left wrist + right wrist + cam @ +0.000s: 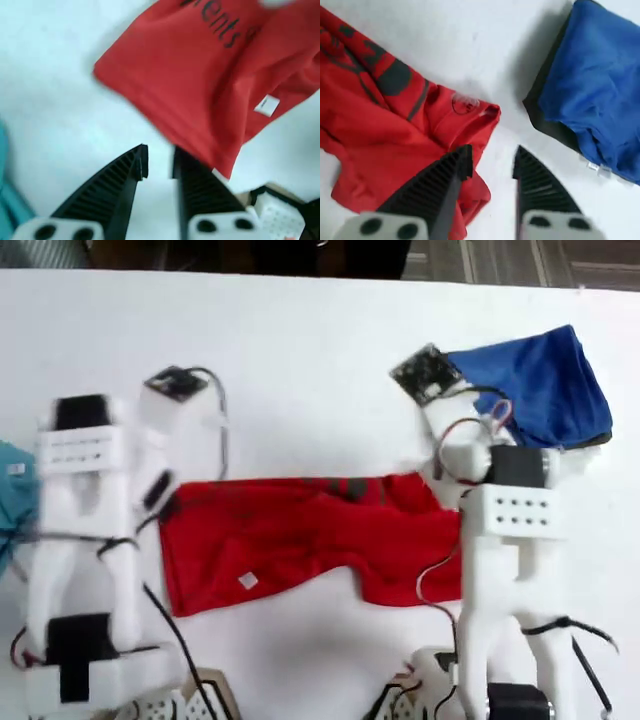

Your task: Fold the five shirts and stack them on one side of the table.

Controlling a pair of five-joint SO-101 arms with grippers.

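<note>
A red shirt (300, 530) lies across the middle of the white table, folded into a long band, with a white label (247, 581) near its front left. My left gripper (160, 160) hovers open over bare table just off the red shirt's (215, 65) left end, with nothing between its fingers. My right gripper (492, 160) stands open above the right end of the red shirt (385, 120), holding nothing. A blue shirt (545, 385) rests on a dark shirt (545, 120) at the back right. A teal shirt (10, 490) lies at the left edge.
The left arm (85, 455) and right arm (510, 510) flank the red shirt, with loose cables beside them. A small cardboard piece (205, 695) sits at the front near the left arm's base. The far edge of the table (300, 330) is bare white.
</note>
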